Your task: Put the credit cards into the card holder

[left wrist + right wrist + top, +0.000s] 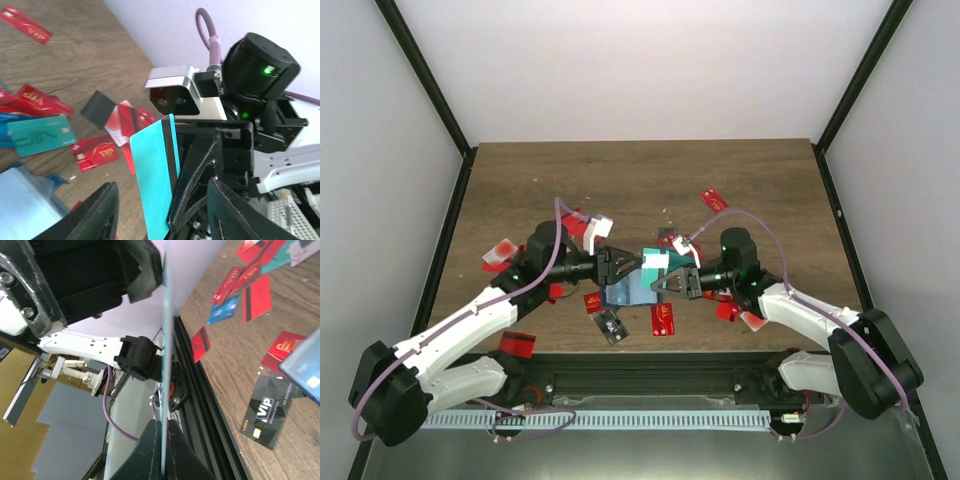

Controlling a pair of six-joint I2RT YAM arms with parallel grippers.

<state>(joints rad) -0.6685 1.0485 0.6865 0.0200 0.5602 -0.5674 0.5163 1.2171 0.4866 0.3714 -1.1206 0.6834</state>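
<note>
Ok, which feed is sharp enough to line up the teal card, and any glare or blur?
Top external: even light, soft shadows, white glare on the teal card, all sharp but small. Left wrist: teal card sharp and well lit; left fingers dark, blurred at the bottom edge. Right wrist: card seen edge-on as a thin line, right fingers blurred, black VIP card crisp.

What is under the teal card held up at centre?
The blue card holder sits roughly beneath the teal card pinched in the right fingers. The fingers hide part of it; anything under it is covered.
</note>
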